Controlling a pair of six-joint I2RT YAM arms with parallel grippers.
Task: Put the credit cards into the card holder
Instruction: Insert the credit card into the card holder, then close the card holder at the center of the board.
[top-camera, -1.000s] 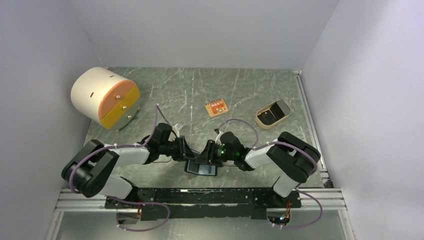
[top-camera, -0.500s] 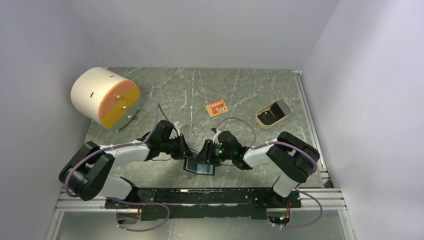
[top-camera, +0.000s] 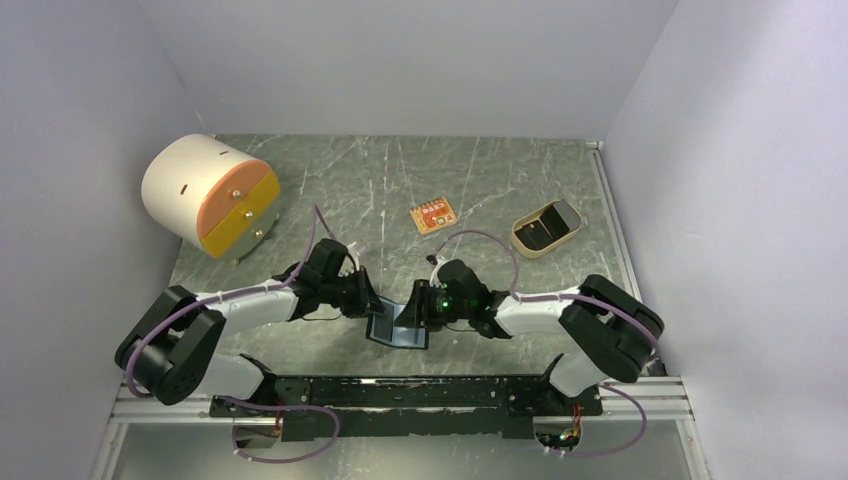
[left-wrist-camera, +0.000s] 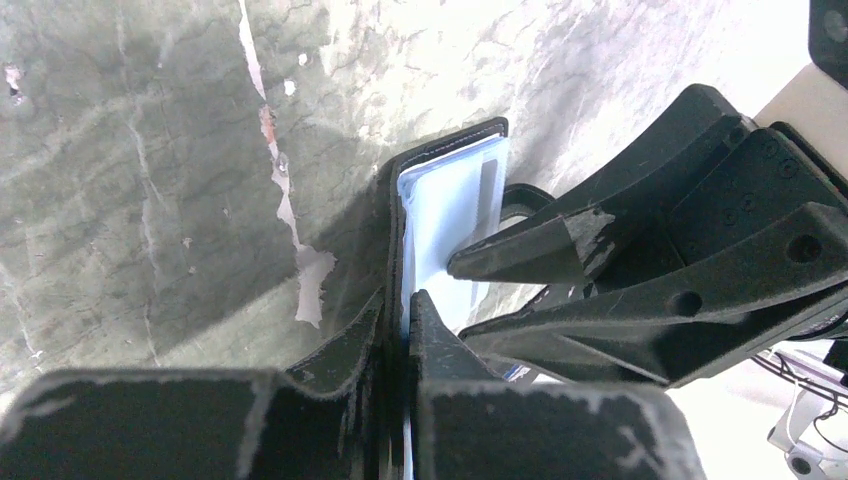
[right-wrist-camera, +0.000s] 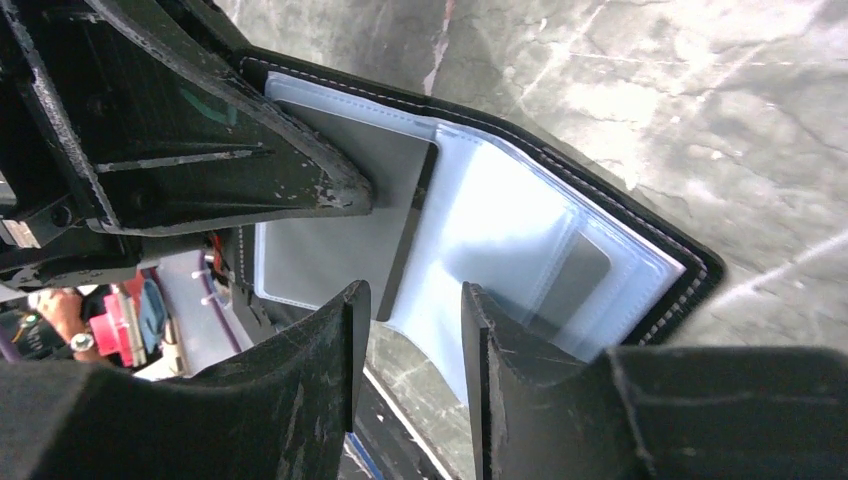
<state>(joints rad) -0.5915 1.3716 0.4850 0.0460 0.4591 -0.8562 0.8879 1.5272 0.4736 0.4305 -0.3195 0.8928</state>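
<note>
Pale lavender walls enclose a scratched grey-green marbled tabletop.

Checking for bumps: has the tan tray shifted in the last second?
No. The tan tray keeps its spot beside the table's right rail.

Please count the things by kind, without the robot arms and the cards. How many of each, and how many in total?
round white box with drawers: 1
small orange board: 1
tan tray: 1
black wallet: 1
total: 4
</note>
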